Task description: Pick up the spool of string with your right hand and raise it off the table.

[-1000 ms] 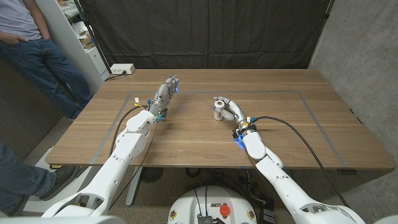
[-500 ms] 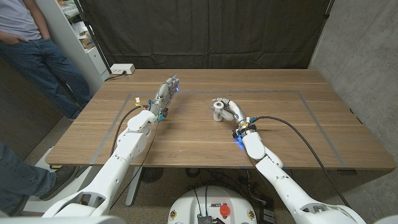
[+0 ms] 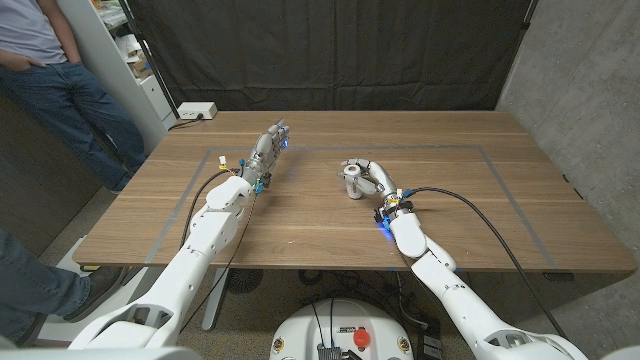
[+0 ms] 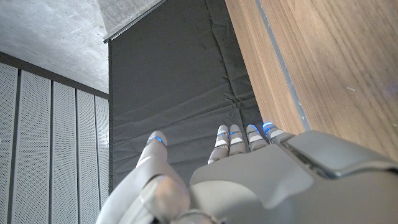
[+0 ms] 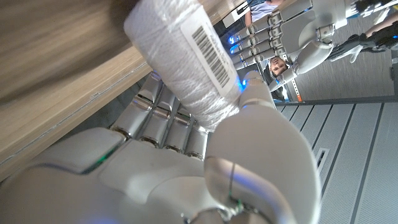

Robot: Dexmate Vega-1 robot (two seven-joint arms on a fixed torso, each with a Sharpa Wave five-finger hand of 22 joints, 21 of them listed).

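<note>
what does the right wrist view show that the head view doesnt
Right wrist view alone: a barcode label on the spool of string and white string wound around it, with fingers and thumb wrapped around it.

Head view alone: the whole wooden table, a power strip at its far edge, and a person standing at the left.

Both: the right hand gripping the spool, and the left hand with nothing in it.

A wooden counter (image 3: 300,215) with a thin grey line marking a rectangle on its top. The spool of string (image 3: 351,182) stands upright near the counter's middle, inside that rectangle. The left hand (image 3: 268,150) is over the wood to the left of the spool, well apart from it.
</note>
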